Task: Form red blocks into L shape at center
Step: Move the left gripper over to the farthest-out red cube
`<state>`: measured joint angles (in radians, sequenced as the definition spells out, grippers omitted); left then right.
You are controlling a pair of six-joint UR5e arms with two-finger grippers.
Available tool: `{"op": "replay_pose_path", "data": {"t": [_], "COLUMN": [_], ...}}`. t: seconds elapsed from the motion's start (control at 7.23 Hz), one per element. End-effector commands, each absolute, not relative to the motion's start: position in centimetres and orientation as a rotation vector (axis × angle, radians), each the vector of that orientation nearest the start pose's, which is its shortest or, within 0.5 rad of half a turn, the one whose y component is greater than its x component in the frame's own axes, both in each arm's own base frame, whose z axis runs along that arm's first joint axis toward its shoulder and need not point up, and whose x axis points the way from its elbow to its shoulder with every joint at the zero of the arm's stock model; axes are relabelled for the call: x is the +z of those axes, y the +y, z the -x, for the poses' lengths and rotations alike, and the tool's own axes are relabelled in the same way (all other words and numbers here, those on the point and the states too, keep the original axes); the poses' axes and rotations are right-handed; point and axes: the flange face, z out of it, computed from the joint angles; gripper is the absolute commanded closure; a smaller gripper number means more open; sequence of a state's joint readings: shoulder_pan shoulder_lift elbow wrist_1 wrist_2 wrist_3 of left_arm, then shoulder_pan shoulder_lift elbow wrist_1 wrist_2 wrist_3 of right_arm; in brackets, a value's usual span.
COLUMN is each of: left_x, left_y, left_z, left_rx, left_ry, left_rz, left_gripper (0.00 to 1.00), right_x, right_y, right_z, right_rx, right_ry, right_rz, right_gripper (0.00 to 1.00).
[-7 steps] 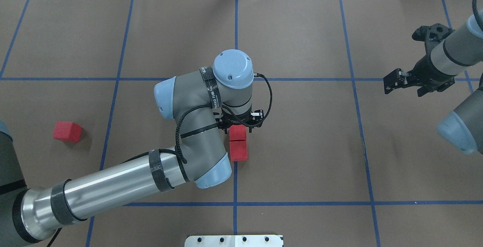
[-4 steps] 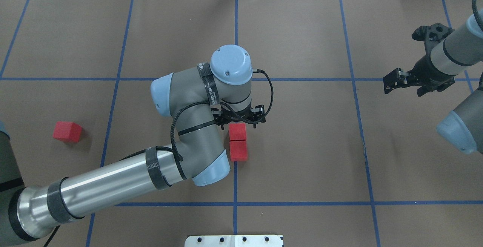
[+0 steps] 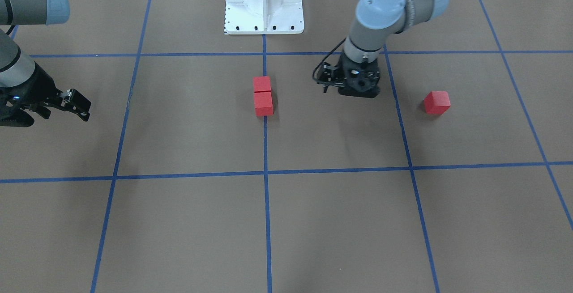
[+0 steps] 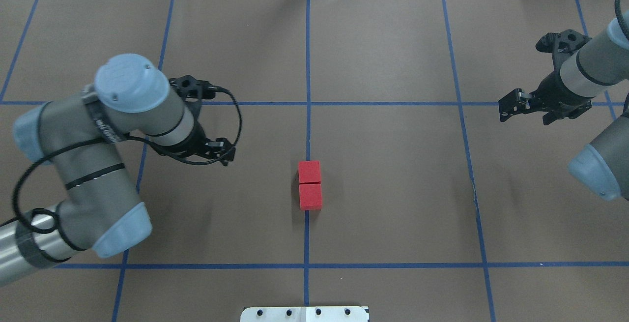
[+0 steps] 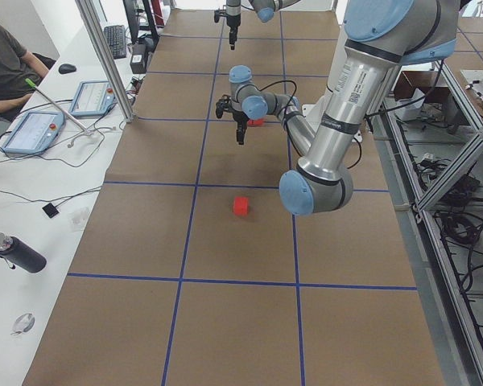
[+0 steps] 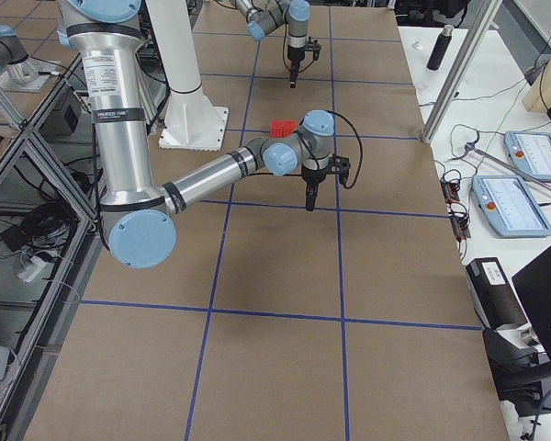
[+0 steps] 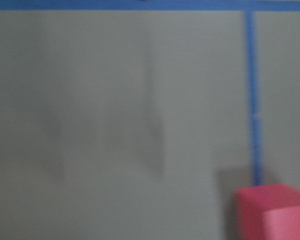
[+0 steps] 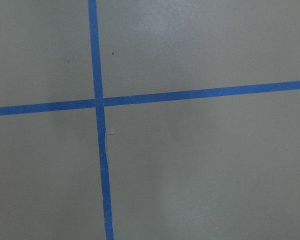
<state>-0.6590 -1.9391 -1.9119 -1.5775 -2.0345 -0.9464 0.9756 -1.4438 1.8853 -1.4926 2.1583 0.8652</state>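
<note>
Two red blocks (image 4: 310, 185) lie touching end to end on the middle blue line at the center (image 4: 307, 130); they also show in the front view (image 3: 262, 96). The third red block (image 3: 437, 102) lies alone to the robot's left. My left arm hides it in the overhead view. A block of the pair shows at the lower right of the blurred left wrist view (image 7: 272, 212). My left gripper (image 3: 356, 91) is open and empty, hanging above the table between the pair and the lone block. My right gripper (image 4: 508, 107) is open and empty, far right.
The white robot base plate (image 3: 264, 2) stands at the near edge by the middle line. A seated operator (image 5: 4, 64) and tablets (image 5: 32, 129) are at a side desk beyond the table's far edge.
My left gripper has left the upper block of the pair, risen and swung left toward the lone block, which my arm now covers in the overhead view. The pair and my right arm have not moved.
</note>
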Motion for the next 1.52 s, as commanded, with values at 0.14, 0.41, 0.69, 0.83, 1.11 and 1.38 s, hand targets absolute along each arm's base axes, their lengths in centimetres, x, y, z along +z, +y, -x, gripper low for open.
{"op": "replay_pose_path", "data": {"t": [0.14,0.41,0.69,0.83,1.11,1.38], "left_x": [43.3,44.9,44.7,45.7,47.0,48.3], "left_y": [-42.3,-41.9,-42.4,-42.7,-43.1,-44.3], "left_z": [-28.3,-27.1,-26.3,-26.8,-27.7,-28.9], "left_rx": [0.326,0.345,0.328,0.327,0.300,0.221], "left_ry": [0.691,0.705,0.708,0.696,0.685,0.672], "left_rz": [-0.115,-0.146,-0.155,-0.139,-0.104,-0.055], "left_gripper": [0.00,0.00,0.00,0.00,0.00,0.00], "right_x": [43.6,43.7,43.8,43.7,43.4,43.5], "right_y": [-48.8,-48.8,-48.7,-48.8,-48.8,-48.9], "right_z": [23.7,23.7,23.7,23.7,23.7,23.8], "right_rx": [0.101,0.103,0.103,0.101,0.105,0.105], "right_ry": [-0.768,-0.766,-0.766,-0.767,-0.771,-0.770], "right_rz": [0.003,0.006,0.006,0.004,0.002,0.003], "right_gripper": [0.00,0.00,0.00,0.00,0.00,0.00]}}
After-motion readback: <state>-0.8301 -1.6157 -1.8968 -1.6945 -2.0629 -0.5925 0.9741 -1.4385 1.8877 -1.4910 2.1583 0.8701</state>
